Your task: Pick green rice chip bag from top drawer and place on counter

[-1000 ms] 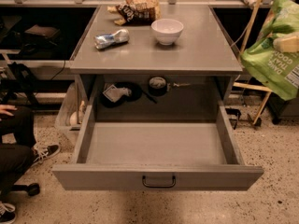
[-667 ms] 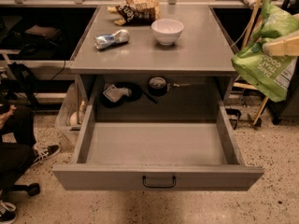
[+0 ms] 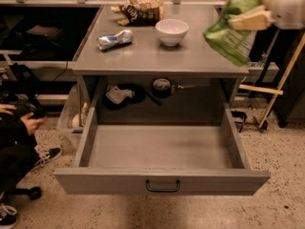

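Observation:
The green rice chip bag (image 3: 230,35) hangs in the air above the right edge of the counter (image 3: 143,56), tilted, its lower end over the counter's right side. My gripper (image 3: 251,12) is at the top right, shut on the bag's upper end with its pale fingers (image 3: 251,19) pinching it. The top drawer (image 3: 162,149) is pulled fully out below, and a black pan and other small things lie at its back. Its dark handle (image 3: 163,187) sits in the middle of the front panel.
On the counter stand a white bowl (image 3: 171,31), a crushed silver wrapper (image 3: 114,39) and a brown-and-tan chip bag (image 3: 143,8) at the back. A person (image 3: 14,137) sits at the left. A wooden frame (image 3: 271,89) leans at the right.
My gripper has carried the green bag to the left, from beside the cabinet's right side to above the counter's right edge.

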`<control>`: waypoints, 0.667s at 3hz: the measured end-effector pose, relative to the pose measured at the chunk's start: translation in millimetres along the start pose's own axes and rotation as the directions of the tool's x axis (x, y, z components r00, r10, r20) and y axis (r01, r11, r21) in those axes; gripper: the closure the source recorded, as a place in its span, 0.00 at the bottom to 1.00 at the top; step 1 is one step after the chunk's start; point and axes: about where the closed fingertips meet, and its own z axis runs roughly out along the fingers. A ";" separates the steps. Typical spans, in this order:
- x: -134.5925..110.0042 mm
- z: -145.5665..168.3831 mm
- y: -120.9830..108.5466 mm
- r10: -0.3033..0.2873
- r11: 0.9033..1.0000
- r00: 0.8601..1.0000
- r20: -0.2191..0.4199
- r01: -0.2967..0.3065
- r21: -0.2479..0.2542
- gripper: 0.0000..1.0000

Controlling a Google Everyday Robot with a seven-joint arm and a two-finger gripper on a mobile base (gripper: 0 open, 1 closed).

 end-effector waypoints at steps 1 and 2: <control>8.0 68.5 -26.9 -0.044 0.999 0.999 -0.032 0.044 0.000 1.00; 28.3 115.0 -39.9 -0.070 0.997 0.990 -0.119 0.067 -0.022 1.00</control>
